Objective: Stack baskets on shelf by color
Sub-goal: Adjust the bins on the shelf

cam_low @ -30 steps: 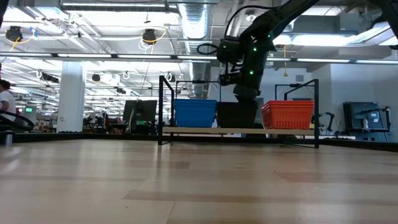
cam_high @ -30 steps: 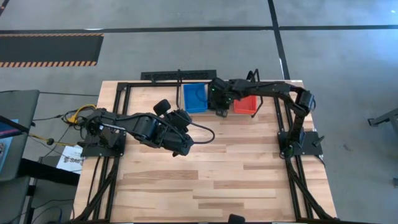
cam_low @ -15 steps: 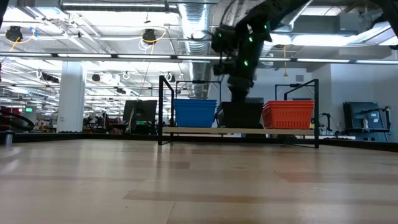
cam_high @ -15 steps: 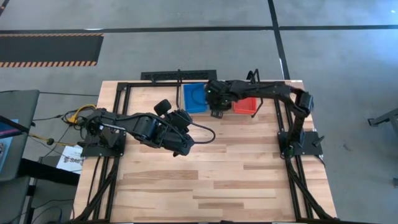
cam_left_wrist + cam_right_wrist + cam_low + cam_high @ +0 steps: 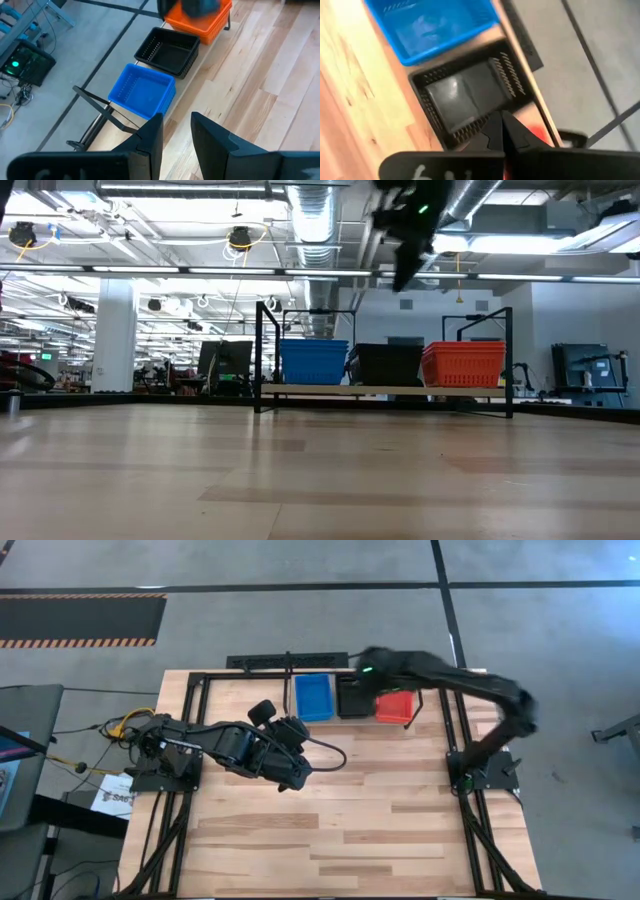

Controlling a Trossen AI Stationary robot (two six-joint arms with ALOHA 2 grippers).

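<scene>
Now I'm hovering the right gripper (image 5: 504,131), jaws together and empty, above the black basket (image 5: 353,696) on the shelf (image 5: 385,390); the left gripper (image 5: 176,131) is waiting mid-table, jaws slightly apart, empty.

Worktop (image 5: 330,830): light wood planks. Floor stripe (image 5: 80,620), orange and black, at ten o'clock. Yellow cables (image 5: 125,725) at nine o'clock. Paper sheet (image 5: 112,798), possibly a label, below them.
</scene>
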